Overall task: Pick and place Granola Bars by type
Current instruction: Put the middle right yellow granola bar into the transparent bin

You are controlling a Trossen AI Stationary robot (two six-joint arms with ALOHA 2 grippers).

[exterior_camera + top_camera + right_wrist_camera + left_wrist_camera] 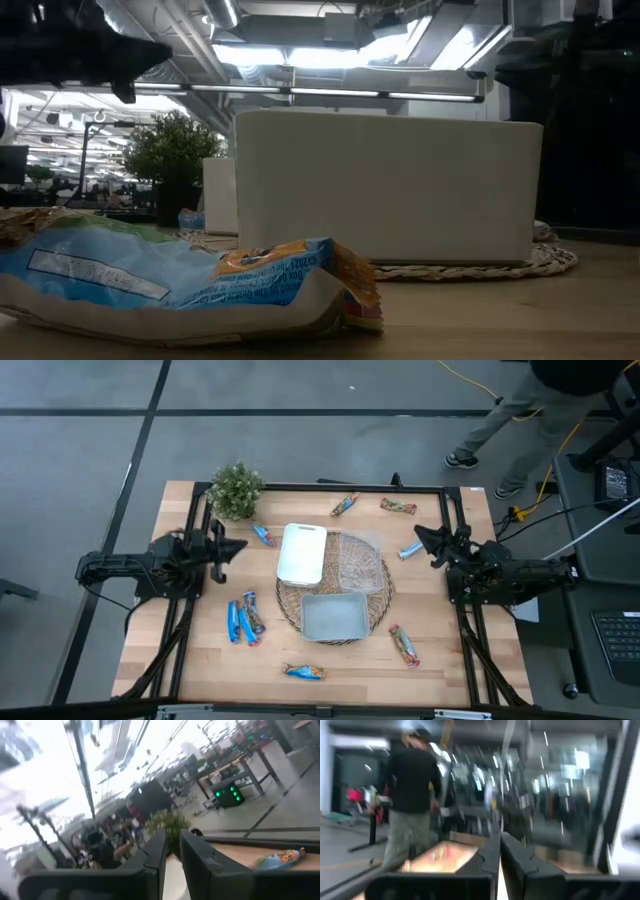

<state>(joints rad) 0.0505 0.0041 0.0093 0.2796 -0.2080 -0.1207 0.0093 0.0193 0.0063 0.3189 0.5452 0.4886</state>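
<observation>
Wooden table on grey floor, person at upper right of the high view. Left gripper at centre left, clenched, grasping nothing. Potted plant upper left. Granola Bars scattered: blue pair lower left, one at bottom centre, red ones at top. White tray on woven mat mid-frame. Right gripper centre right, fingers nearly together, empty. Wrapper print in low view unreadable.

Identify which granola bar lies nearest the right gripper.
The blue bar just left of the right gripper, beside the woven mat. All the other bars lie clearly farther from it.
</observation>
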